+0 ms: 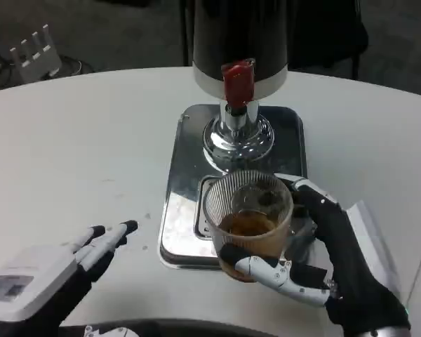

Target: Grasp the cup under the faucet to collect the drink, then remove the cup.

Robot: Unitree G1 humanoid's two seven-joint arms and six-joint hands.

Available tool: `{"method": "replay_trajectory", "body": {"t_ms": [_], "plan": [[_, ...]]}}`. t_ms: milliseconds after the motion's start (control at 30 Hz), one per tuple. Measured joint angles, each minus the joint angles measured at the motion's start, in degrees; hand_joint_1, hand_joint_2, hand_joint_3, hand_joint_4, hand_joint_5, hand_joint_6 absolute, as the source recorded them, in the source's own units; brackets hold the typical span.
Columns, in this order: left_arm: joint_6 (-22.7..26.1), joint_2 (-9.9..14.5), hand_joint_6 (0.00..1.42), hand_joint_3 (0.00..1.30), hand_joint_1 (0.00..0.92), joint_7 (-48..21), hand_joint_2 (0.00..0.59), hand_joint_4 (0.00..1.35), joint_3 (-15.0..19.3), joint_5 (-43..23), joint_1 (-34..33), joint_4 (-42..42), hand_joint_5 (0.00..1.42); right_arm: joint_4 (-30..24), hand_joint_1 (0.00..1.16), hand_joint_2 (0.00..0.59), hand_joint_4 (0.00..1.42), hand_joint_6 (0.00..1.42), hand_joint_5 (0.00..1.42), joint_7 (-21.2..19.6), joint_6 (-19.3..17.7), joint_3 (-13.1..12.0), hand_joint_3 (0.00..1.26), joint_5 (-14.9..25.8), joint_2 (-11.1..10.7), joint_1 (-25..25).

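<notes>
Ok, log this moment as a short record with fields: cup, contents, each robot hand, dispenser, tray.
cup: ribbed clear plastic cup, upright, over the front of the tray, in front of the tap
contents: brown drink, partly filled
right robot hand: grips the cup, fingers wrapped around its lower wall
left robot hand: holds nothing, fingers apart, well above the white round table, left of the tray
dispenser: black drink dispenser with red tap lever, on a chrome foot
tray: shiny steel drip tray
</notes>
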Motion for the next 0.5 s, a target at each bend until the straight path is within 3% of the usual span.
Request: {"method": "replay_trajectory", "body": {"t_ms": [500], "plan": [[2.25, 0.00, 0.09, 0.00, 0.000, 0.00, 0.110, 0.00, -0.13, 0.24, -0.78, 0.02, 0.00, -3.65, 0.85, 0.180, 0.77, 0.97, 0.96, 2.41, -1.11, 0.02, 0.72, 0.27, -0.39, 3.98]]}}
